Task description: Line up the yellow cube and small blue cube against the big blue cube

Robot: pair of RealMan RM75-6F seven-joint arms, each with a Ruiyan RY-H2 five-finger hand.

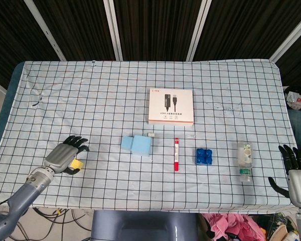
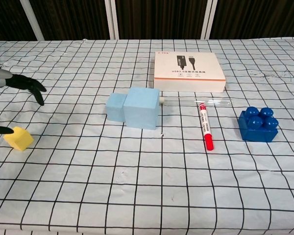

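Surface [image 1: 65, 100] was draped in a white cloth with a black grid, slightly wrinkled. Flat white cardboard box [image 1: 171, 106] (cable printed on the lid) sat behind the cubes. Big blue cube [image 1: 142, 145], matte foam look, had the small blue cube [image 1: 127, 143] touching its left face. Left hand [image 1: 65, 154] was metallic grey with dark fingers [image 2: 35, 88] spread and released, holding nothing, right over the yellow cube [image 2: 19, 138], which sat well left of the blue pair; one fingertip was just beside its top edge. Right hand [image 1: 295, 168] hung at the surface's right edge, fingers apart, empty. Clear plastic bottle [image 1: 245, 160] lay on its side. Studded dark-blue brick [image 2: 257, 124] sat right of the red-capped marker [image 2: 205, 127].
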